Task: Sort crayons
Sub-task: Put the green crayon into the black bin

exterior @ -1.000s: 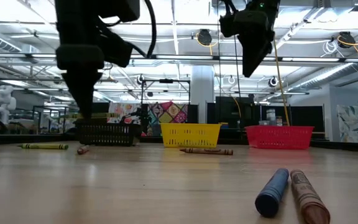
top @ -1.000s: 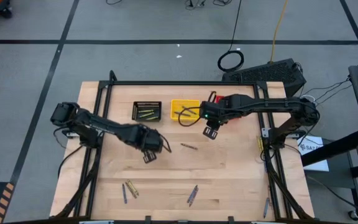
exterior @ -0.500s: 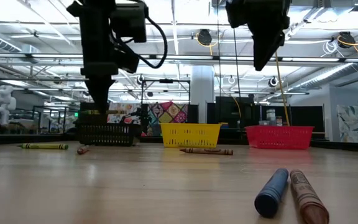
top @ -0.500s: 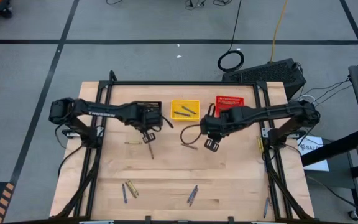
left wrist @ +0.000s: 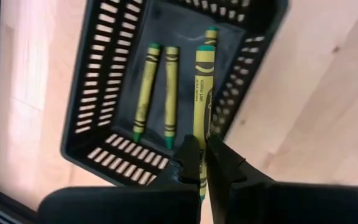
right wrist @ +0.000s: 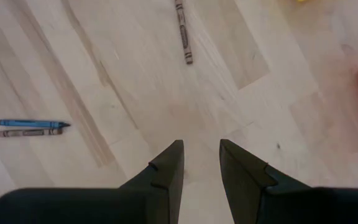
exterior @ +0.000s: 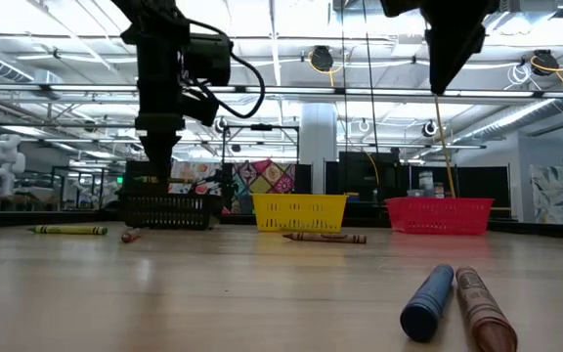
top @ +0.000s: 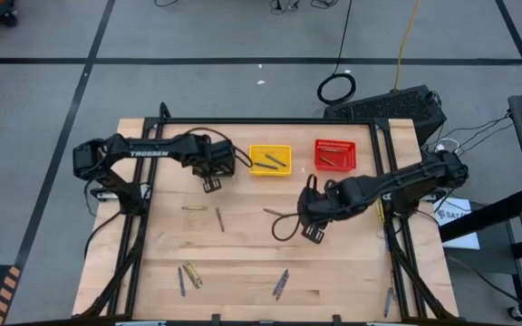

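My left gripper [top: 211, 184] [left wrist: 204, 154] hangs over the black basket [left wrist: 135, 37], shut on an olive-yellow crayon [left wrist: 204, 81]. Three more olive-yellow crayons [left wrist: 145, 90] lie on that basket's floor. My right gripper [top: 313, 234] [right wrist: 201, 149] stands open above bare table right of the middle, with nothing between its fingers. A brownish-red crayon [right wrist: 183, 31] lies flat beyond it, and a blue and a brownish-red crayon [right wrist: 30, 127] lie side by side. The yellow basket [top: 270, 160] and the red basket [top: 335, 155] each hold crayons. My left gripper pinches the olive-yellow crayon between its two fingers, near one end [left wrist: 202, 142]. The fingers come from above, pointing steeply down. The rest of the crayon reaches out past the fingertips over the black basket, lifted clear of its floor.
Loose crayons lie on the table: an olive one [top: 194, 208] and a brownish one [top: 220, 218] left of the middle, one [top: 275, 213] by my right gripper, and several [top: 187, 276] [top: 281, 283] [top: 388, 302] near the front edge. The three baskets stand in a row [exterior: 299, 210] at the far side.
My left gripper has gone from the middle of the table toward the far edge to above the black basket, rolling its wrist, shut on the crayon throughout. My right gripper has moved from beside the yellow and red baskets toward the near edge, staying open.
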You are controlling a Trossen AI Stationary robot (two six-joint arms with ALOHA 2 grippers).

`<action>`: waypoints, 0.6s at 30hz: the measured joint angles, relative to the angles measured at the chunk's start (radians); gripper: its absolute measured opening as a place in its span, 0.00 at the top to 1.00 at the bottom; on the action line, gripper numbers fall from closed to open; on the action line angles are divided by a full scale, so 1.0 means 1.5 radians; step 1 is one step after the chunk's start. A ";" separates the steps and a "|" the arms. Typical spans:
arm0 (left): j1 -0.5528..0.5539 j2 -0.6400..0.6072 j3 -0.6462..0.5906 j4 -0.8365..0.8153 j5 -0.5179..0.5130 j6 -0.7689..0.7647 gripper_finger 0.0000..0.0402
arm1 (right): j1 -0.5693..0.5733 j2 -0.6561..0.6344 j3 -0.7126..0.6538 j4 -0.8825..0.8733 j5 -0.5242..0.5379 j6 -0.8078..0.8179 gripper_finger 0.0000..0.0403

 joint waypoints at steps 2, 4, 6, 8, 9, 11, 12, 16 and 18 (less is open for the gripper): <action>0.017 0.000 0.000 0.000 0.008 0.022 1.00 | 0.016 0.000 0.000 0.001 0.014 0.023 0.77; 0.032 0.000 0.000 0.001 0.011 0.044 1.00 | 0.032 0.000 0.000 0.001 0.028 0.041 0.77; 0.046 0.000 0.000 0.007 0.012 0.056 0.98 | 0.045 0.000 0.000 0.001 0.031 0.053 0.77; 0.058 0.000 0.000 0.011 0.013 0.070 0.96 | 0.057 0.000 0.000 0.001 0.031 0.065 0.77; 0.063 0.000 0.000 0.011 0.017 0.074 0.95 | 0.062 0.000 0.000 0.001 0.032 0.070 0.77; 0.070 0.000 0.000 0.012 0.029 0.083 0.94 | 0.071 0.000 0.000 0.001 0.032 0.080 0.77; 0.071 0.000 0.000 0.012 0.035 0.087 0.94 | 0.076 0.000 0.000 0.001 0.032 0.084 0.77; 0.074 0.000 0.000 0.026 0.040 0.090 0.93 | 0.087 0.000 0.000 0.001 0.033 0.093 0.77; 0.074 0.000 0.000 0.027 0.043 0.091 0.93 | 0.090 0.000 0.000 0.001 0.033 0.103 0.77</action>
